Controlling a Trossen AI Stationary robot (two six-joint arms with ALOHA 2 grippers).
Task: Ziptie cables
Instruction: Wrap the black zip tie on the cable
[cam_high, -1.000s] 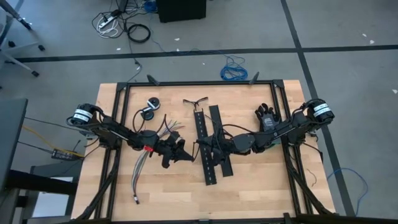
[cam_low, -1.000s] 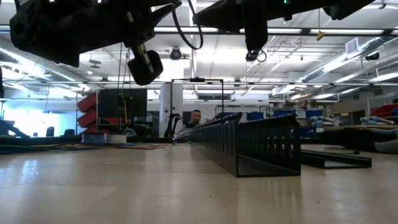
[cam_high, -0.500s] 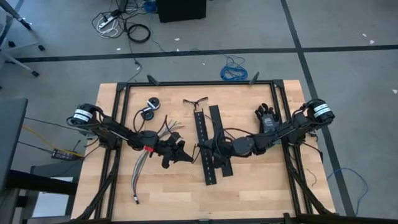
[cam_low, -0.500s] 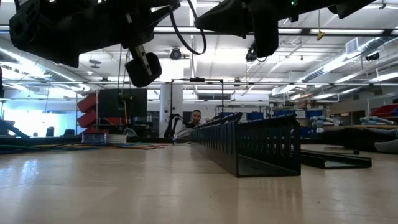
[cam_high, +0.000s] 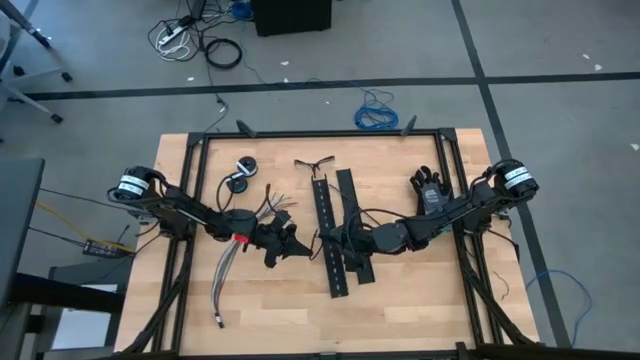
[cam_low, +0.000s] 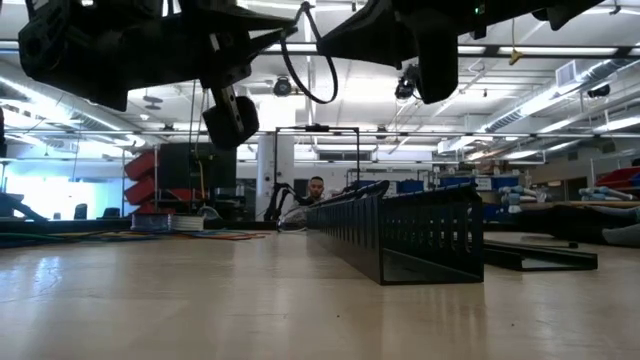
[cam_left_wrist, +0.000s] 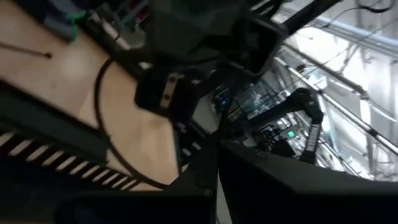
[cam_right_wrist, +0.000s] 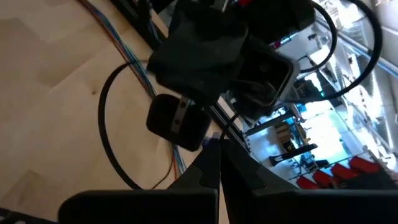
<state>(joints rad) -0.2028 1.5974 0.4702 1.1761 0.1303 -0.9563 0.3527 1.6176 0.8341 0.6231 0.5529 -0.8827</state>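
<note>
While raised above the table (cam_high: 400, 300) with both jaws pinched shut on a thin black zip tie, poised nose to nose over the black perforated strips (cam_high: 340, 240), best reopened before reaching for the cables (cam_high: 232, 262) lying just behind the left jaws.

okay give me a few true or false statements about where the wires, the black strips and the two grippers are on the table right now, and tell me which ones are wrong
1. The cables lie on the left half of the table. True.
2. The left gripper and right gripper sit far apart at opposite table edges. False: they nearly meet near the table's middle.
3. Both grippers are shut. True.
4. The wide black perforated strips lie across the cables. False: they lie apart, right of them.
5. A blue coiled cable lies on the floor beyond the table. True.
</note>
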